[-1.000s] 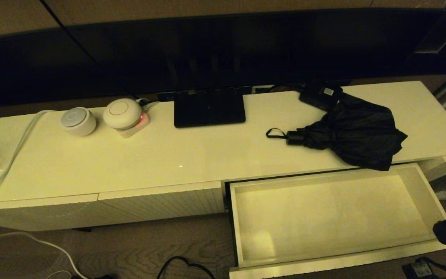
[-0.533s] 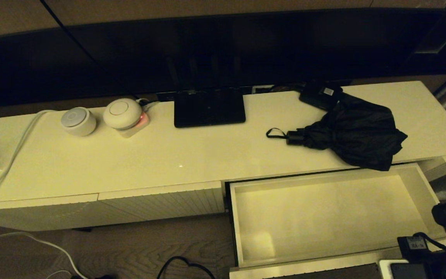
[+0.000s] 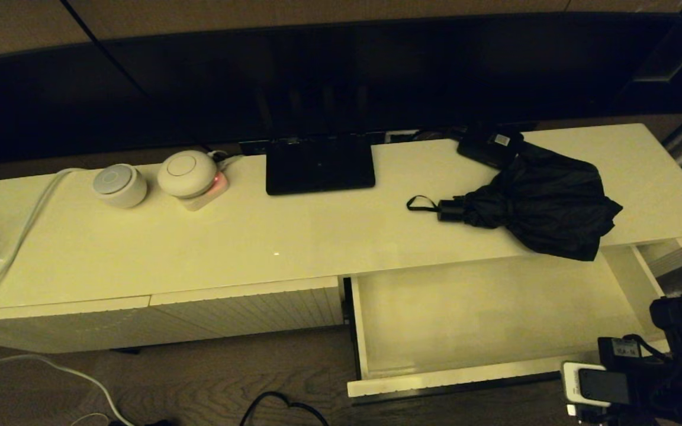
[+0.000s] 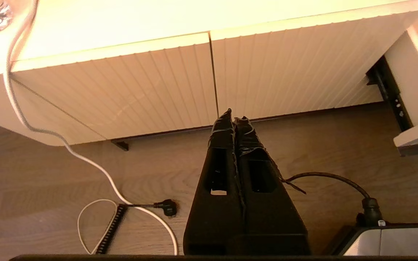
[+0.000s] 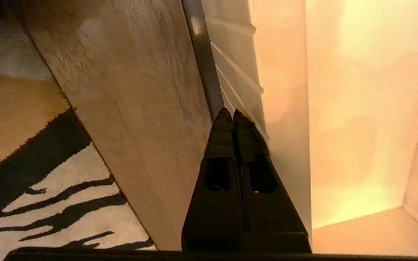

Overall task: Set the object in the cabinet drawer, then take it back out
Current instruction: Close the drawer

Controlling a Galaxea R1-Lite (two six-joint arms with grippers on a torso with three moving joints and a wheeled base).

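Note:
The black folding umbrella (image 3: 545, 207) lies on the cabinet top at the right, its short handle and wrist loop (image 3: 421, 204) pointing left and its fabric hanging over the front edge. Below it the cream drawer (image 3: 453, 376) stands pulled out, its pale inside bare. My right arm (image 3: 660, 370) is at the drawer's front right corner. In the right wrist view my right gripper (image 5: 230, 112) is shut and empty, tips against the dark handle strip (image 5: 201, 61) on the ribbed front. My left gripper (image 4: 233, 119) is shut and empty, low over the floor before the ribbed panels (image 4: 151, 83).
On the cabinet top sit a flat black stand (image 3: 319, 165), a small black box with a white label (image 3: 489, 145), two round white devices (image 3: 119, 184) and a white cable (image 3: 15, 248). Cables and a plug (image 4: 167, 207) lie on the wood floor; a patterned rug (image 5: 31, 188) is at the right.
The drawer has slid part of the way back into the cabinet. My right arm has come in from the lower right to the drawer's front. The umbrella has not moved.

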